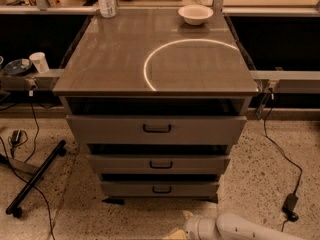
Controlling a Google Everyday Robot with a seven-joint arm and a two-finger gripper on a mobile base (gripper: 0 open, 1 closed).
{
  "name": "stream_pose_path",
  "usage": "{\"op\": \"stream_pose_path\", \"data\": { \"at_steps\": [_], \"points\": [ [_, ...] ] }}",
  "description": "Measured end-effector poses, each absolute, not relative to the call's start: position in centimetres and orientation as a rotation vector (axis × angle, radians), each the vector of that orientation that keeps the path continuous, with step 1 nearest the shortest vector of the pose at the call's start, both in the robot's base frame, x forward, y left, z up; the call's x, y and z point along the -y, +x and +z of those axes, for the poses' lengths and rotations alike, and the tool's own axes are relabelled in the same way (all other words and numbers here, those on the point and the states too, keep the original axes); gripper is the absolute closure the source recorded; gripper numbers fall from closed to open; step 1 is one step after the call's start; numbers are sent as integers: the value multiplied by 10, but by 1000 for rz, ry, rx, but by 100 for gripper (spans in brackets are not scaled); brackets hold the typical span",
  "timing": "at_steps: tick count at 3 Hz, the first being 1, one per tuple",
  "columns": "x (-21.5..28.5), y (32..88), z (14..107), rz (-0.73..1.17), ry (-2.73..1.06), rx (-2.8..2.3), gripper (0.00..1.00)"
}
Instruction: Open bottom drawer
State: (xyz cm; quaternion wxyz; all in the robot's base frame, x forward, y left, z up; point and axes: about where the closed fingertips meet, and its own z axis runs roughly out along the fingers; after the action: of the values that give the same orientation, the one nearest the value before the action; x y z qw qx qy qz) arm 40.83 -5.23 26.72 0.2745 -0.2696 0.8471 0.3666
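Currently pincer [181, 228] low at bottom edge of camera view, above floor, in front of cabinet; spread open. Bottom drawer [125, 189] lowest of three, looks closed, small black handle [161, 189] at centre. Risks: loop small, so pincer could slip off; aiming high could hook middle drawer [120, 164]; hard pull might drag whole cabinet.
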Motion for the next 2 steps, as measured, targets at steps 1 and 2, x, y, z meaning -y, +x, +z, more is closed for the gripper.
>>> {"op": "stream_pose_path", "data": {
  "at_steps": [1,2],
  "points": [
    [51,458,278,1017,-760,-2267,0],
    [50,458,278,1018,-759,-2266,0]
  ]
}}
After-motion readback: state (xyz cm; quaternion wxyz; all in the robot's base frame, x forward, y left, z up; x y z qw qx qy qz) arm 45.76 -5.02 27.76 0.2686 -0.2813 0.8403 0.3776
